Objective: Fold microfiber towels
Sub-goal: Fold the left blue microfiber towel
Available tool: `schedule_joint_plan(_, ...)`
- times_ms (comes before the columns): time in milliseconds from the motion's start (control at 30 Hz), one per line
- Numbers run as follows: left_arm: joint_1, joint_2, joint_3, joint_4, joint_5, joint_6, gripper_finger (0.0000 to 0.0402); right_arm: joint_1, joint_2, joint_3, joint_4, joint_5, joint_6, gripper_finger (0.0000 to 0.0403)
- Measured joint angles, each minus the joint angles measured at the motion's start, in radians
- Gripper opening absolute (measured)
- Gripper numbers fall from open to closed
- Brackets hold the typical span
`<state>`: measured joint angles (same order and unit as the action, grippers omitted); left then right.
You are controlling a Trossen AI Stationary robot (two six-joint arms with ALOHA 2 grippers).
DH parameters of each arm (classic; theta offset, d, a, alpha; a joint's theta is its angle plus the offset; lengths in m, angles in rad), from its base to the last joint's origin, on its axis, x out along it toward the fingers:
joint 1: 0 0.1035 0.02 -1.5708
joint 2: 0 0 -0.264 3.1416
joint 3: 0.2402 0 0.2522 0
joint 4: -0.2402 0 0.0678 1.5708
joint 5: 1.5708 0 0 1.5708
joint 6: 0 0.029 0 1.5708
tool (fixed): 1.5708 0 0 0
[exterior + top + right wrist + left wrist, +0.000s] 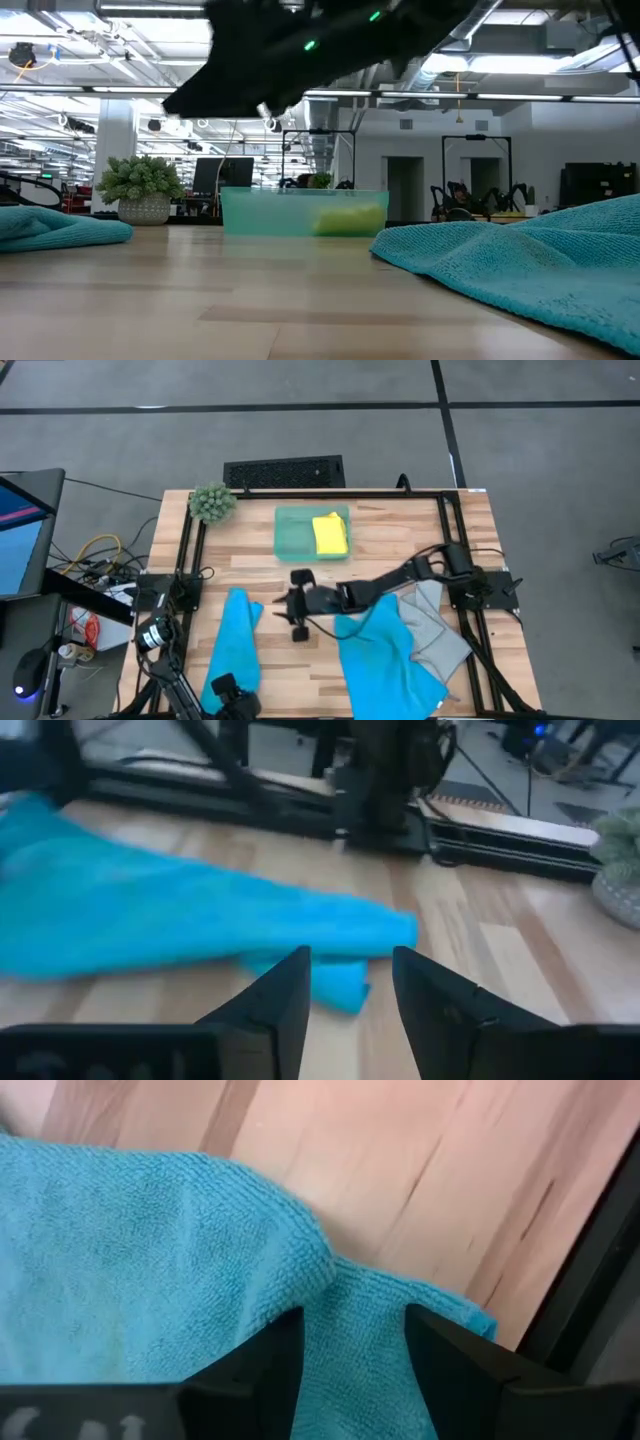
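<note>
Two blue microfiber towels lie crumpled on the wooden table, one at the left (235, 640) and one at the right (385, 650). The right one partly covers a grey towel (440, 625). A yellow towel (330, 535) lies folded in the teal tray (290, 530). My left gripper (228, 690) is open and points steeply down at the left blue towel's near end (200, 1270), with cloth showing between its fingers. My right gripper (292, 605) hangs open over mid-table. It points toward the left blue towel (180, 925) and has nothing between its fingers. My left gripper stands from above over a rumpled edge of the left blue towel (350, 1295), one finger on either side of the cloth. Whether the fingertips touch the towel I cannot tell. The towel lies slack on the table.
A fuzzy green plant ball (212, 503) stands at the far left corner. Black frame rails (455, 530) run along the table's sides. Bare wood (290, 670) lies between the two blue towels. The right arm (300, 45) crosses the top of the low view.
</note>
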<state>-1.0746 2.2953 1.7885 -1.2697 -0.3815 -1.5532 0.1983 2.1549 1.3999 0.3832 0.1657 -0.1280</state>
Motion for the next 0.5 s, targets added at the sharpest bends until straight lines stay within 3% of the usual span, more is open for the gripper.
schedule_joint_plan(200,0.000,-0.001,0.000,0.003,0.000,-0.026,0.0169,-0.062,0.168,0.167,-0.065,-0.043,0.025,0.0166)
schedule_joint_plan(500,0.000,-0.002,0.000,0.001,0.001,-0.033,0.0169,-0.081,0.318,0.368,-0.213,-0.142,0.081,0.0176)
